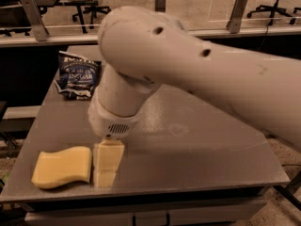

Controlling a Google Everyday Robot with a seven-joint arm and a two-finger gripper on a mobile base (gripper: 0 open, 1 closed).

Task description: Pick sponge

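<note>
The sponge is a pale yellow foam block with wavy ends, lying flat on the grey table at the front left corner. My gripper hangs from the white arm just right of the sponge, its blocky pale-yellow fingers pointing down at the table and right beside the sponge's right end. Nothing is held.
A dark blue chip bag lies at the table's back left. The white arm crosses the view from the right. The table's front edge is close below the sponge. Office chairs and rails stand behind the table.
</note>
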